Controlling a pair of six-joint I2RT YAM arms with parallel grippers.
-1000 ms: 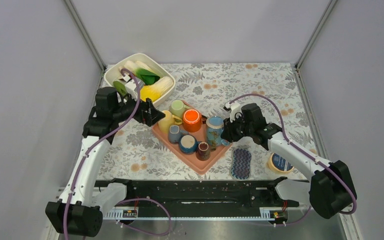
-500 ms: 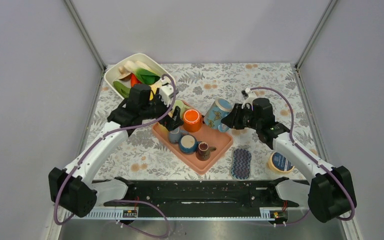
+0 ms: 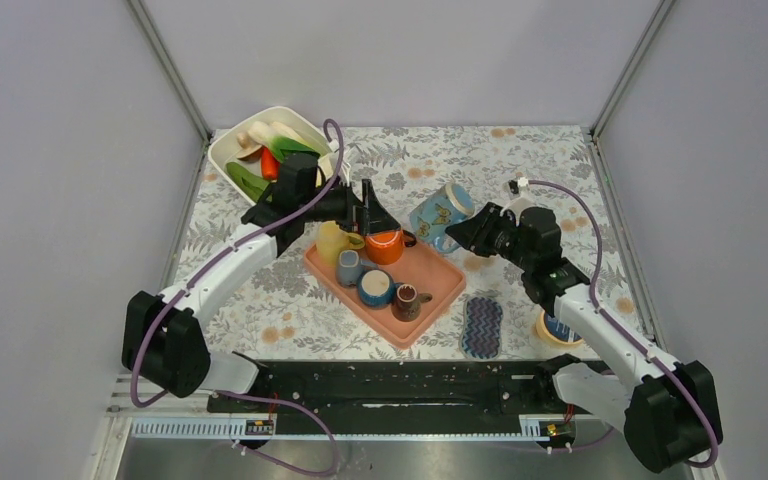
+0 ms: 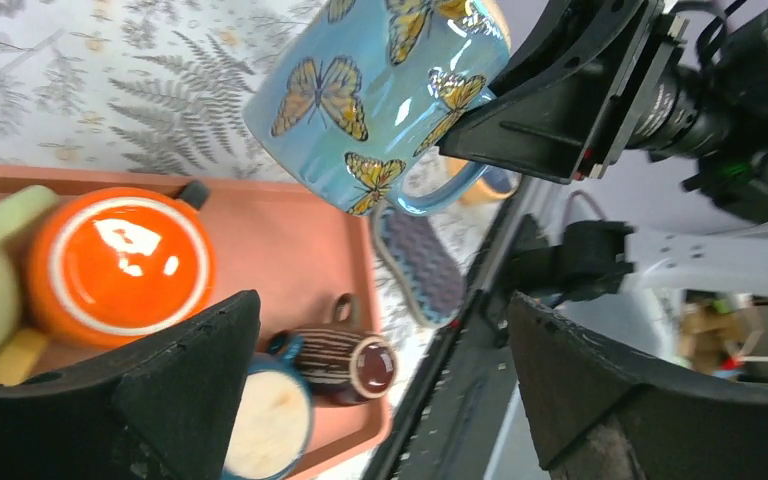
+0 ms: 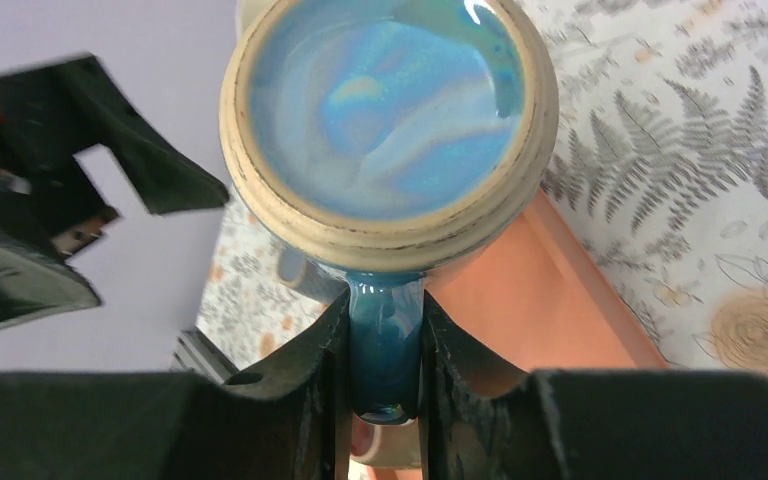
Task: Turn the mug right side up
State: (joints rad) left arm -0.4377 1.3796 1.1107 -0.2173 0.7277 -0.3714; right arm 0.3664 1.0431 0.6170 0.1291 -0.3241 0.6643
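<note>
In the left wrist view the mug [image 4: 360, 90] is cut off by the top edge.

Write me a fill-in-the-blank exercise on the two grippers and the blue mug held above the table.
1. The right gripper is shut on the blue mug by its ____.
2. The outside of the blue mug is painted with ____.
3. The left gripper faces the blue mug with its jaws ____.

Missing words: handle; butterflies; open.
</note>
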